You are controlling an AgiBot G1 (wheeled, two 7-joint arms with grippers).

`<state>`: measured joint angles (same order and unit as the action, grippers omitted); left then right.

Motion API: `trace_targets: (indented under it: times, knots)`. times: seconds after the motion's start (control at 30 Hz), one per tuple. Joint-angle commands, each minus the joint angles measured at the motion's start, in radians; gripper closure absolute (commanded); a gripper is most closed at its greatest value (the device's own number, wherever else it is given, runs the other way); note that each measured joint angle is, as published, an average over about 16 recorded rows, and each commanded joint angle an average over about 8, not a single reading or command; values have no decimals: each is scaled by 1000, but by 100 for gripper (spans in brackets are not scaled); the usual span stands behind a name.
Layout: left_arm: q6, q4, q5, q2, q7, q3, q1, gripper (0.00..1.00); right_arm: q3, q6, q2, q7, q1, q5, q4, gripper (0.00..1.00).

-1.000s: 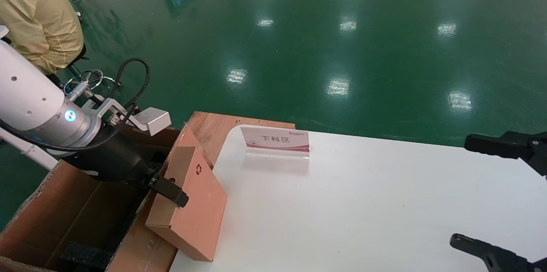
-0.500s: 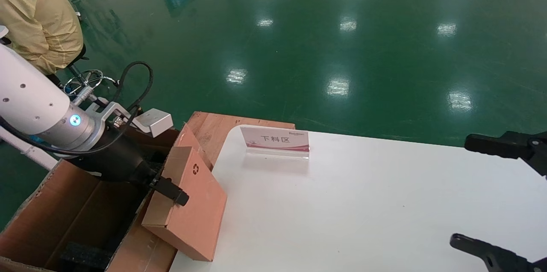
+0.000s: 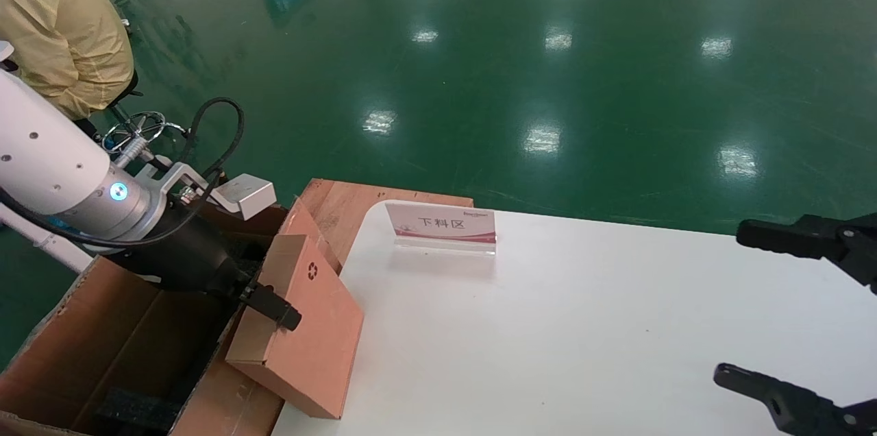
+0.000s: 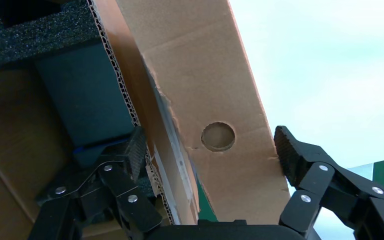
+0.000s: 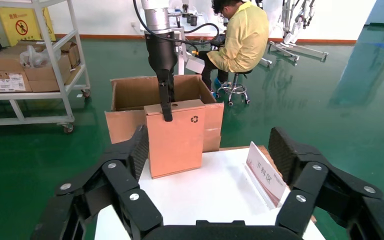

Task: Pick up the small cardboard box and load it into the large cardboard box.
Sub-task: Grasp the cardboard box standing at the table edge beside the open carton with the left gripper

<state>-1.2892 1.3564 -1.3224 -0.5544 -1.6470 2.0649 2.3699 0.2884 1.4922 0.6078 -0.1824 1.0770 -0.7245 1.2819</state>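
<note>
- The left gripper [image 3: 264,302] is closing on the upper edge of the small cardboard box [image 3: 305,326], which stands tilted on the white surface [image 3: 582,326] at its edge, against the large cardboard box [image 3: 82,347].
- Step in hand: grasping it.
- Next, it likely needs lifting clear of the flap, then lowering inside.
- The right gripper [image 3: 788,312] hangs spread wide, starting to close, at the surface's far side.

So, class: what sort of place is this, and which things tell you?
Probably a factory or warehouse floor: glossy green floor, a shelving cart stacked with cartons, and a seated worker in a yellow smock.
</note>
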Motion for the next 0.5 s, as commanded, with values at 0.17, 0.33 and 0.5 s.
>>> trace_targets:
  times: [0.17, 0.33, 0.5]
  knots:
    - [-2, 0, 1, 0, -1, 0, 1, 100, 0, 0, 0, 0, 0, 0, 0, 100]
    - [-4, 0, 1, -1, -2, 0, 2, 100, 0, 0, 0, 0, 0, 0, 0, 100]
    - [-4, 0, 1, -1, -2, 0, 2, 100, 0, 0, 0, 0, 0, 0, 0, 100]
